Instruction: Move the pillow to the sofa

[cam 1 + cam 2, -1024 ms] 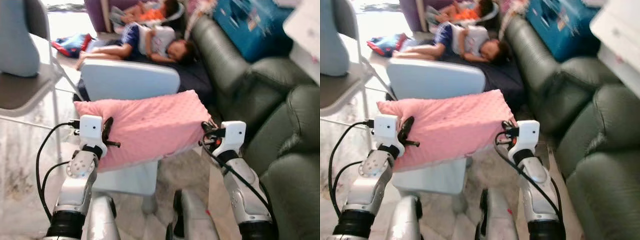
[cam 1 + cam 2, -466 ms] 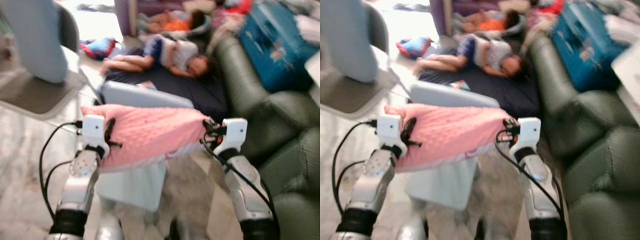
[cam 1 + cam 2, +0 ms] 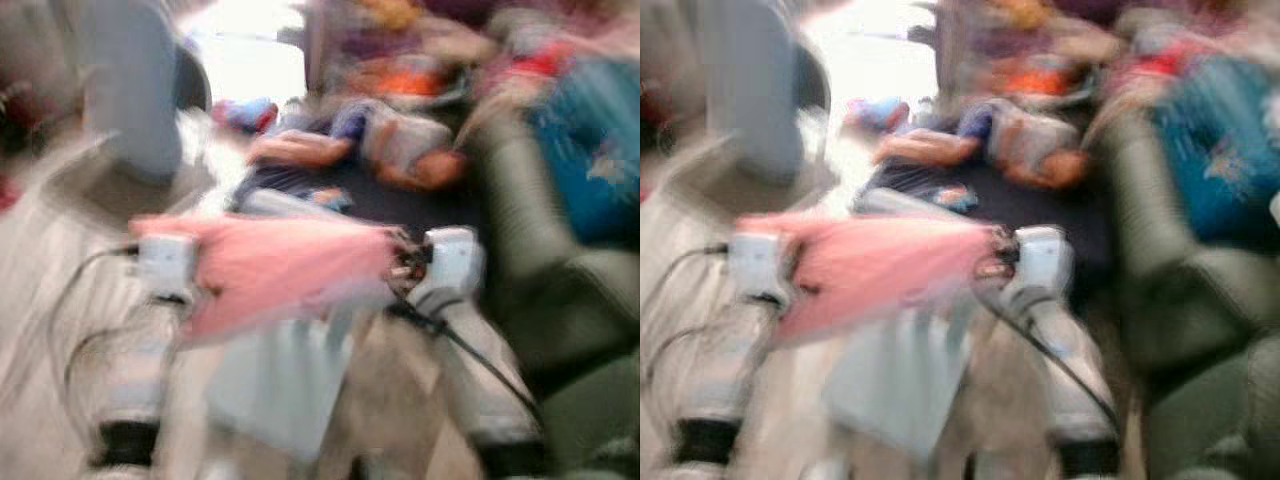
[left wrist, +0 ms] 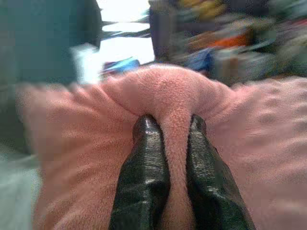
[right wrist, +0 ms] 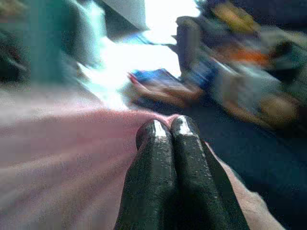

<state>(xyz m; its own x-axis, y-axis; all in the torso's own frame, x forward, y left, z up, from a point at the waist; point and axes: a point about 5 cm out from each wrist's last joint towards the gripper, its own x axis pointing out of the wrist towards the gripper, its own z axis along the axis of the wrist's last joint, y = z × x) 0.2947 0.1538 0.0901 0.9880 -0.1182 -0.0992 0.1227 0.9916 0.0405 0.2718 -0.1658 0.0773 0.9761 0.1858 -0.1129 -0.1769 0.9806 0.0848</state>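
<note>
Currently the pink pillow (image 3: 285, 270) is held in the air between the two arms, in front of the robot, and is not on the sofa (image 3: 560, 300). Both head views are heavily blurred, so fine detail cannot be read.

Left hand (image 4: 170, 125): the two black fingers (image 4: 144, 167) are pinched on a raised fold of the pillow's fleece at its left end — fabric bulges up between and above the tips.

Right hand (image 5: 167, 127): the fingers (image 5: 156, 172) are pressed together with the tips touching, at the pillow's right edge; pink fabric lies directly beside and beneath them, so the grip on the edge is thin.

Pillow attitude: roughly level, long side running across from left arm to right arm, with the near edge sagging slightly.

Surroundings:
- A pale blue-grey seat (image 3: 275, 375) stands below and behind the pillow.
- A grey chair (image 3: 130, 110) is at the far left.
- The dark green sofa runs along the right side, well apart from the pillow, with a blue object (image 3: 590, 150) resting on it.
- A person (image 3: 350, 150) lies on a dark mat (image 3: 400, 205) on the floor beyond the pillow.
</note>
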